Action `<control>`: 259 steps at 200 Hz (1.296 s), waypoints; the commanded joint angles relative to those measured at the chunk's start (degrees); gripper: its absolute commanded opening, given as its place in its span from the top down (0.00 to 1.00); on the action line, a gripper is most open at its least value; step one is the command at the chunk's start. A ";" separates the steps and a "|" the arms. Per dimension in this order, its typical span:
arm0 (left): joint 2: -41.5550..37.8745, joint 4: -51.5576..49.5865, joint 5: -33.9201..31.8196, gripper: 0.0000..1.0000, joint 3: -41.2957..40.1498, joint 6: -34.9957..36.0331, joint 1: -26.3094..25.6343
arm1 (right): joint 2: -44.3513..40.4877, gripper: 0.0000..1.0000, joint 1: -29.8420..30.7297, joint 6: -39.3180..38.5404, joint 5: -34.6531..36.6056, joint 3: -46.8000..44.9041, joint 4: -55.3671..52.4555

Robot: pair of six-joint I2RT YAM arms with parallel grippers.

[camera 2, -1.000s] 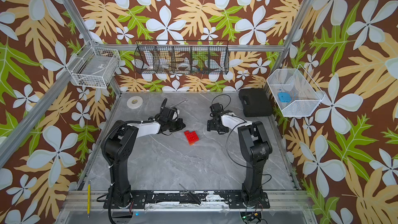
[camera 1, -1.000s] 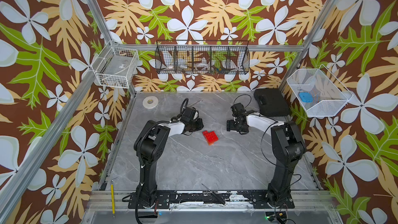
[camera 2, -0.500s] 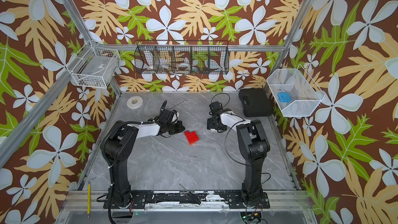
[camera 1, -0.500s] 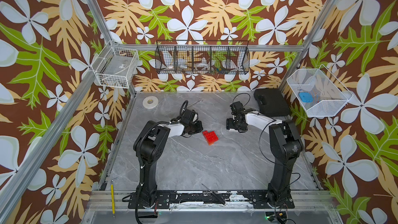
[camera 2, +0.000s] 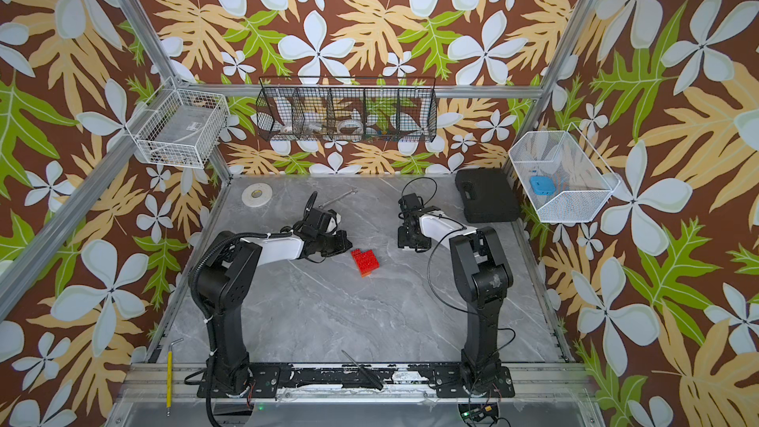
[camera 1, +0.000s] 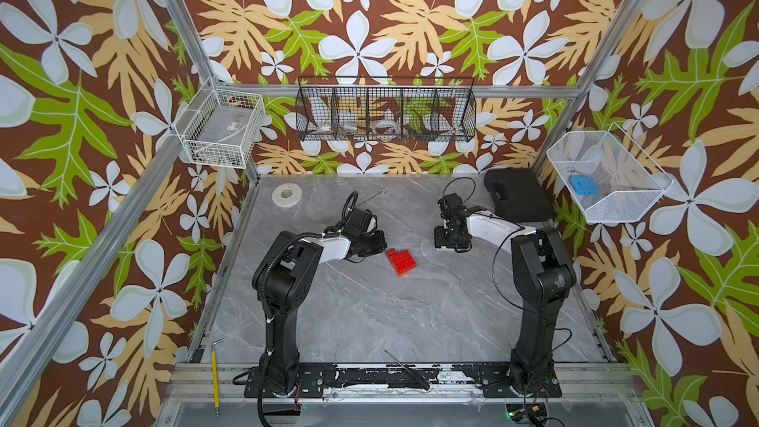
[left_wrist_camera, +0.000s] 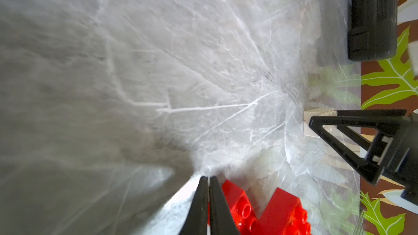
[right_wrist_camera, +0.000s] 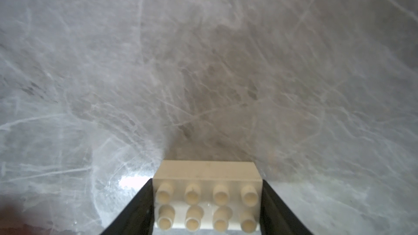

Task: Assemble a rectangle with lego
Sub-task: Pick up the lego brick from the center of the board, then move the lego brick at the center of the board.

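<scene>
L jaws: pressed together, nothing btwn them, tips low to the table (camera 1: pixel 369 314) just beside the red block (camera 1: pixel 400 262) on its left side. The left wrist view shows the tips right next to the red studs; contact can't be told.

Red block: a few red bricks joined, w/ a hint of orange at the edge nearest the arm bases. It sits flat on the table and nothing grips it. Looks like the part-built rectangle, no white on it yet.

R jaws: right of the red block and a bit further back, clearly apart from it. In the right wrist view they sit round the white brick (right_wrist_camera: pixel 207 197), studs up, one jaw against each short end. Brick looks to be resting on the table, not lifted.

Black case (camera 1: pixel 518 195): further right and back again, not involved.

Step in hand, prob.: grasping the white brick as the nxt piece. Nxt move likely needs a firm squeeze, a straight lift, carry over to the red block, studs lined up square w/ its end, then a push down. L jaws are well placed to brace the block so it doesn't skid.
</scene>
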 commanded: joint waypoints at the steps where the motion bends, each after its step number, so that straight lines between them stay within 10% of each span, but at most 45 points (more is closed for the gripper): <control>1: -0.82 0.32 -0.38 0.92 -0.07 0.22 -0.01 | -0.19 0.41 0.09 -1.78 1.41 -0.04 -1.92; 122: -21.41 3.52 -3.24 0.91 -20.94 -4.52 6.27 | 7.83 0.47 12.94 -7.69 -4.71 31.26 -21.00; 259: -28.17 1.60 -7.31 0.90 -26.50 -3.47 6.25 | 13.92 0.47 17.02 -6.33 -7.14 32.34 -21.55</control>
